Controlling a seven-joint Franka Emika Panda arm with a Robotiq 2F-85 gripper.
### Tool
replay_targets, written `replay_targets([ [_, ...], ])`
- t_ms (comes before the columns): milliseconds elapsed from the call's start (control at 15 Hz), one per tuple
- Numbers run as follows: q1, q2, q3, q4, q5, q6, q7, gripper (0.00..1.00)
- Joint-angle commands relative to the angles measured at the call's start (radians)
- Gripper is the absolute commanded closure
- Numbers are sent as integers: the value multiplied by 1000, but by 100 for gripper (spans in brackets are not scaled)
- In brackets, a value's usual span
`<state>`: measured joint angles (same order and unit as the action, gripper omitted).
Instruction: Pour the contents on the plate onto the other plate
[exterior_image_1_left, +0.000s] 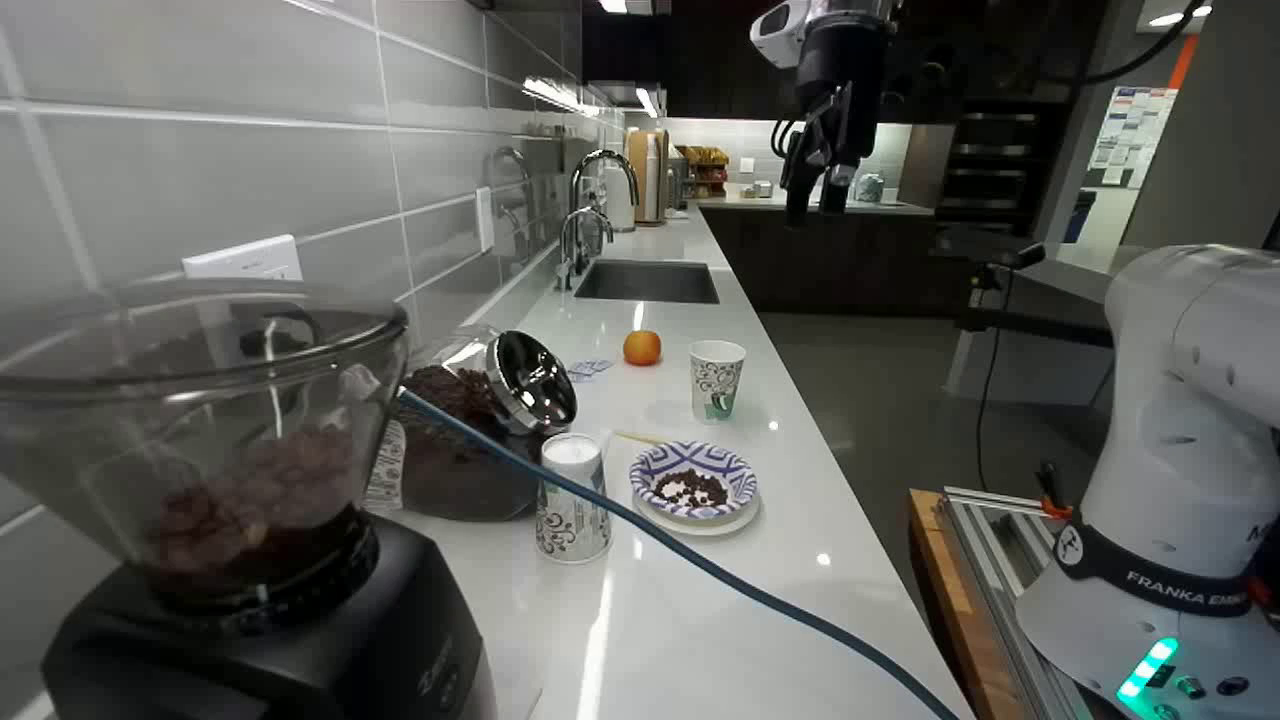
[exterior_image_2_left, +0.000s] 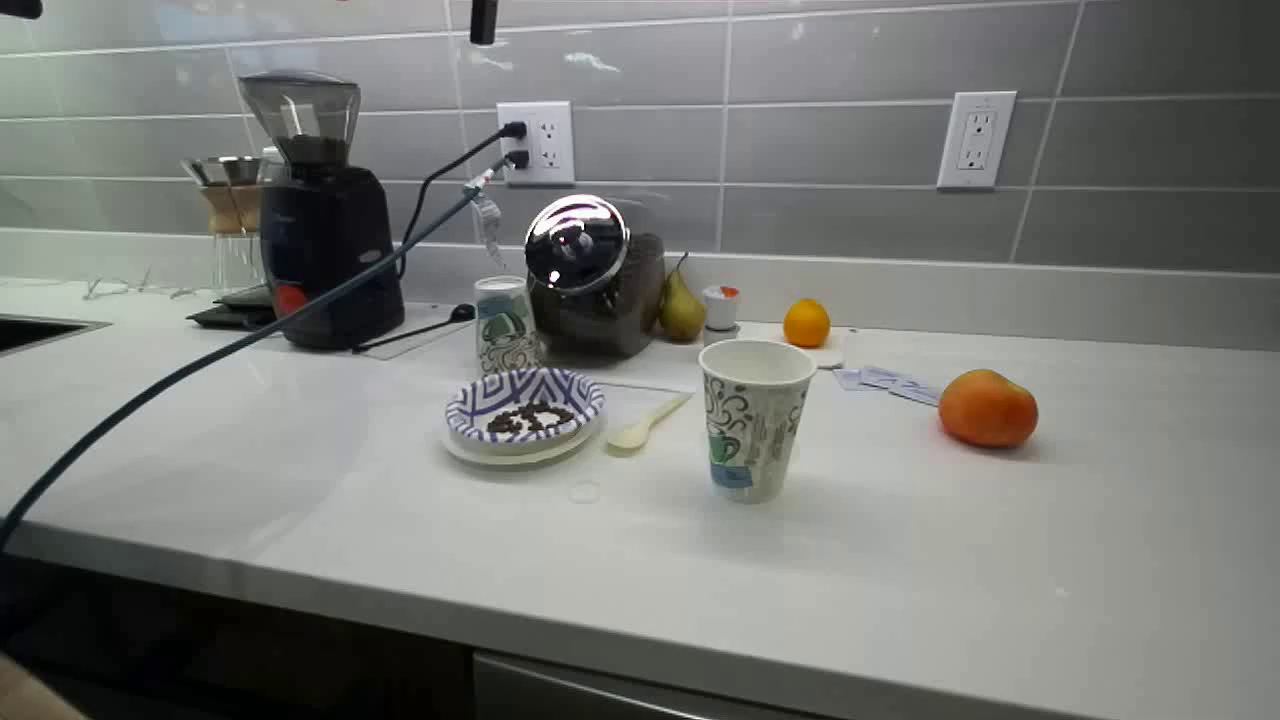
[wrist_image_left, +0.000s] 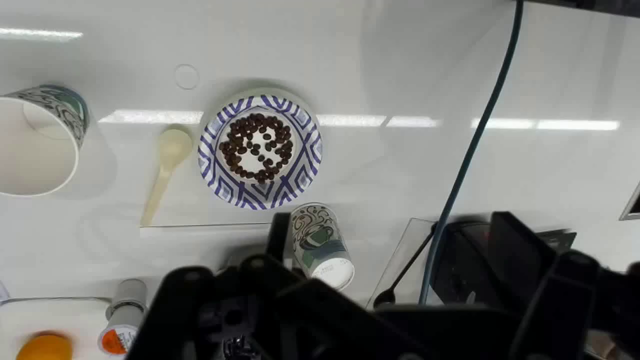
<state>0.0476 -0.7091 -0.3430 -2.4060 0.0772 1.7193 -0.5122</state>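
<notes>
Dark beans (exterior_image_2_left: 530, 420) lie in the patterned plate (exterior_image_2_left: 520, 388), which rests on top of the plain white plate (exterior_image_2_left: 510, 459). Going left to right in an exterior view, a blue cable (wrist_image_left: 475, 140) slants up left of the patterned plate, crossing in front of a black grinder (exterior_image_2_left: 330, 240) that stands behind and left of it. A black spoon (exterior_image_2_left: 461, 313) lies behind that plate's left side. An upside-down paper cup (exterior_image_2_left: 507, 325) stands close behind it, the nearest tall obstacle, with a chrome-lidded jar (exterior_image_2_left: 612, 312) farther back. Just right of it lies a pale spoon (exterior_image_2_left: 630, 437); behind and right, a pear (exterior_image_2_left: 681, 308). Farther right come an upright paper cup (exterior_image_2_left: 757, 425), an orange (exterior_image_2_left: 806, 323) set back, and a red-orange fruit (exterior_image_2_left: 988, 408), well apart from the plate. Well above that plate's level hangs the gripper (wrist_image_left: 395, 237), jaws spread wide.
</notes>
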Motion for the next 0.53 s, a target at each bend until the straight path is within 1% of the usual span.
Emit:
replay_targets([
  [0, -24, 7, 18, 3, 13, -3, -13, 0],
  [400, -24, 7, 18, 3, 13, -3, -13, 0],
  [467, -14, 21, 13, -3, 19, 29, -33, 0],
])
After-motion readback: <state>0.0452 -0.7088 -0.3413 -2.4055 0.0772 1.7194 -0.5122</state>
